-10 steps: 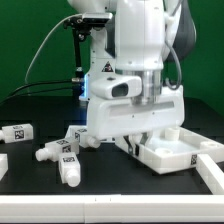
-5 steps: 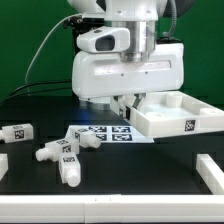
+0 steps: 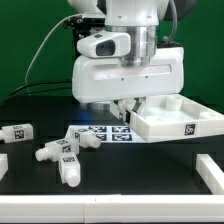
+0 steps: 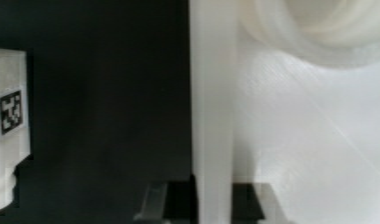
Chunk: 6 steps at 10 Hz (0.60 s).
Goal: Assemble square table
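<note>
Square tabletop over on the exterior view's right, hollow ribbed side facing up, roughly level. Pinched at one side by the gripper, and definitely not loose: clamped shut on the rim. Clearest from the wrist view, with both dark fingers pressed flat on either face of one thin white wall, no gap showing. Round socket just past that wall, presumably for a leg.

Key thing for the next move: whole panel hanging off toward the exterior view's right of the gripper, held at its edge rather than its middle. Means a lopsided load, so probably worth going slow and expecting some droop or twist on the far side. No real long axis to worry about, being square. Actually clear of the black table, not just skimming it.

Legs lying on their sides over at the exterior view's left, well apart from the tabletop, on the opposite side of the gripper. Closest one just beside the marker board, itself sitting between the legs and the panel. Only one arm here, so no choosing. Guessing the tabletop needs parking flat before touching any leg, what with the grip already taken.
</note>
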### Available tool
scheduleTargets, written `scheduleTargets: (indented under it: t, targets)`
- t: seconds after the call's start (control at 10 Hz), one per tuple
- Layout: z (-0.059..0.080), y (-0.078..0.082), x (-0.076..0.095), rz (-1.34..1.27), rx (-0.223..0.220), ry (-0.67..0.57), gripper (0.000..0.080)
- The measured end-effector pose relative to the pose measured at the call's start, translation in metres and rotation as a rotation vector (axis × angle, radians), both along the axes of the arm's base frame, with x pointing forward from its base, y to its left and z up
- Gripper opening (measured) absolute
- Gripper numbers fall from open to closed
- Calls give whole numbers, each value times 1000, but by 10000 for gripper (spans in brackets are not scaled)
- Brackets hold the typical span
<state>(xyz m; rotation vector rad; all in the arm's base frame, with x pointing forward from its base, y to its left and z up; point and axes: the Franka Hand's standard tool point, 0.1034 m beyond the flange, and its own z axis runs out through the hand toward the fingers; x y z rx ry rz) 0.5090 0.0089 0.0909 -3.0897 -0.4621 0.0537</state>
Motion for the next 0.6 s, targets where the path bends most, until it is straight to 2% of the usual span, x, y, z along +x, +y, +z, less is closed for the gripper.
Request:
scheduleTargets:
  t: [0.1,0.3,0.4,0.6]
  targets:
    - [4,-8,7,-79,8,-2,45]
    - [0,-26,7,-208,31,28,45]
    - [5,-21,6,-274,72,49,45]
    - [3,-22,5,-264,69,49,45]
